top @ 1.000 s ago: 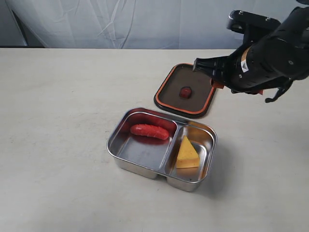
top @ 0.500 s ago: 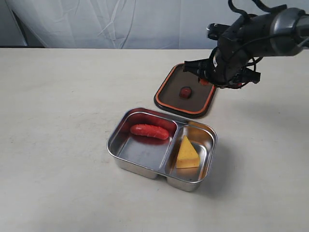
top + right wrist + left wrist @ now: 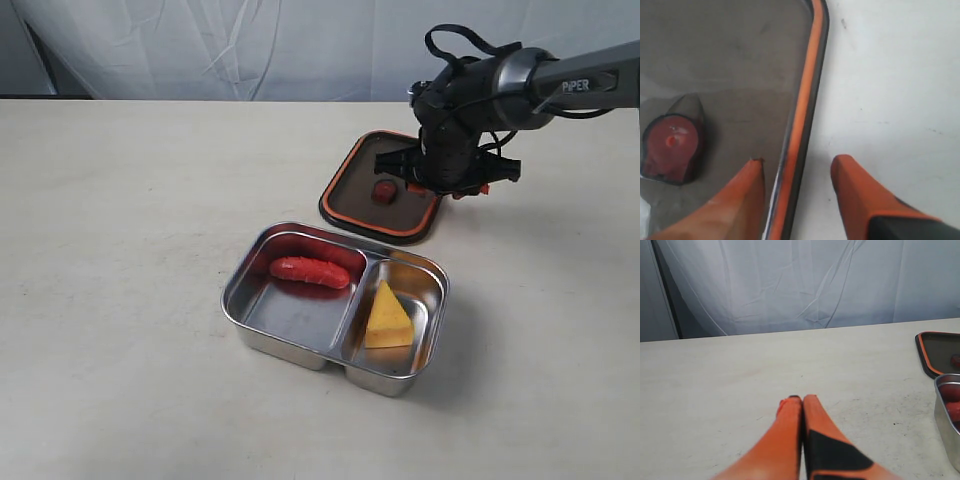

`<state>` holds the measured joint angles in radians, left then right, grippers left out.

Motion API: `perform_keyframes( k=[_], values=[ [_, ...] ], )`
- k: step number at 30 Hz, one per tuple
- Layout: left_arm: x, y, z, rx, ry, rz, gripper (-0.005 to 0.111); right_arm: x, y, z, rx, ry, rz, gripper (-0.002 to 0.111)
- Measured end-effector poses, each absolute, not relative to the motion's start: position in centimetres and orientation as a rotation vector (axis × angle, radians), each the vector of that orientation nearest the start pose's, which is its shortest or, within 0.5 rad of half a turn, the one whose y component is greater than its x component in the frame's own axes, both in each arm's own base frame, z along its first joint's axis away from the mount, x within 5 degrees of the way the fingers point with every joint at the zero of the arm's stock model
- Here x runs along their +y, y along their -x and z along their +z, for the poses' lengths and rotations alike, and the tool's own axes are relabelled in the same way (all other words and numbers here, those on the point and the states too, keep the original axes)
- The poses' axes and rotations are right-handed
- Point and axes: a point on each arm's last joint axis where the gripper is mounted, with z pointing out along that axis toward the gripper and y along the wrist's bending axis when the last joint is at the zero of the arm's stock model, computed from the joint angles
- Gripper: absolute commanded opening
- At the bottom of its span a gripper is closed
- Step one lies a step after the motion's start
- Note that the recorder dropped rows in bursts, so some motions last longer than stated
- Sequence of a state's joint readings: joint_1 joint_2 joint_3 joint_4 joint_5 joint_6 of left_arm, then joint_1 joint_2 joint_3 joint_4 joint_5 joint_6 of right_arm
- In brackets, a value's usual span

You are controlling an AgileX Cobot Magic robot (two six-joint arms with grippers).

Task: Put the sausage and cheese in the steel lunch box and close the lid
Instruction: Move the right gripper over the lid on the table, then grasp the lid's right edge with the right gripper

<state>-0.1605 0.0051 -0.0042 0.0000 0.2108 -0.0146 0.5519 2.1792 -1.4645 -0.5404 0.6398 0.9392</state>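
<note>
The steel lunch box (image 3: 300, 325) stands open mid-table, the red sausage (image 3: 309, 271) in its larger compartment and the yellow cheese (image 3: 386, 318) in the smaller one. Behind it the dark lid (image 3: 370, 200) lies flat on the table, its orange seal rim (image 3: 802, 115) and red valve (image 3: 671, 147) facing up. My right gripper (image 3: 799, 167) is open and straddles the lid's right edge, one finger over the lid, the other over the table. My left gripper (image 3: 801, 400) is shut and empty, high over bare table; the box (image 3: 947, 420) and the lid (image 3: 940, 352) show at that view's edge.
A white cloth backdrop (image 3: 250, 50) hangs behind the pale tabletop (image 3: 120, 250). The right arm's dark body (image 3: 455, 120) hangs over the lid's far right corner.
The right arm has swung in from the right and come down onto the lid's right edge, jaws still open. Box, sausage, cheese and lid have not moved.
</note>
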Motion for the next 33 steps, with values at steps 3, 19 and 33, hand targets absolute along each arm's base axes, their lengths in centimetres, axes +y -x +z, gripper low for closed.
perform_keyframes(
  k=[3,19,33],
  values=[
    [-0.9,-5.5,19.5,1.692,-0.124,-0.131,0.000,20.8,-39.0,11.8,2.667,0.006,-0.111,0.045],
    [-0.9,-5.5,19.5,1.692,-0.124,-0.131,0.000,21.1,-39.0,10.0,2.705,-0.023,-0.089,0.030],
    [-0.9,-5.5,19.5,1.692,-0.124,-0.131,0.000,21.1,-39.1,10.0,2.704,-0.092,-0.068,0.000]
  ],
)
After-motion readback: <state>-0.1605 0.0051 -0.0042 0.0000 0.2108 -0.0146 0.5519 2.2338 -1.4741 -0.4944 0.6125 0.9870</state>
